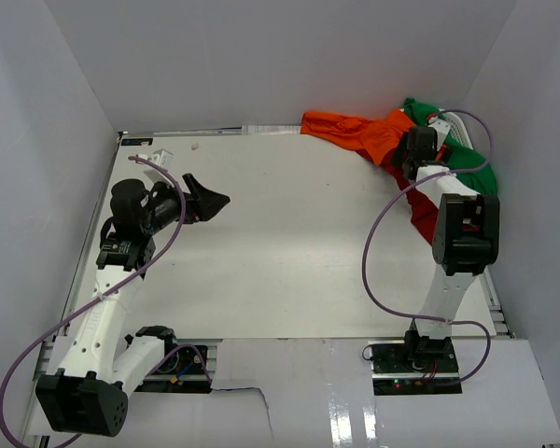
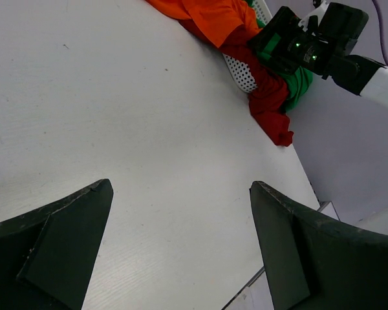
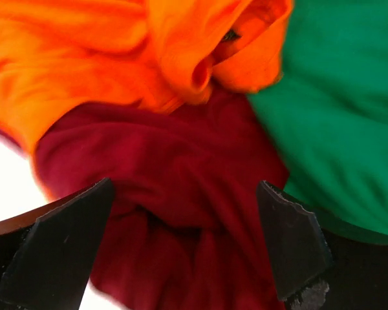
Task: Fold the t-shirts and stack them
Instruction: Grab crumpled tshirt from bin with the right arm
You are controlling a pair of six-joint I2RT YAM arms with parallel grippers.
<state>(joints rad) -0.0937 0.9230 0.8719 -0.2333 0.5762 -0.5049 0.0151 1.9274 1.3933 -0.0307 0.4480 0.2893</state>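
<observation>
Left gripper (image 1: 210,198): jaws spread wide, holding nothing, above the left part of the table (image 1: 289,271).
Orange shirt (image 1: 341,129): crumpled, at the left end of the heap in the far right corner.
Right gripper (image 3: 184,190): jaws wide apart at the heap, dark red cloth between them, unclamped.
Dark red shirt (image 1: 422,210): bunched, trailing nearward along the right edge.
Green shirt (image 1: 467,154): rightmost, touching the other two.

The left arm (image 1: 101,303) rises from its base and bends inward. The left gripper (image 1: 208,199) points right, toward the middle, with its jaws spread wide and nothing between them. The right arm (image 1: 462,243) stretches forward to the far right. The right gripper (image 1: 416,149) is tipped downward, its jaws also wide apart.
</observation>
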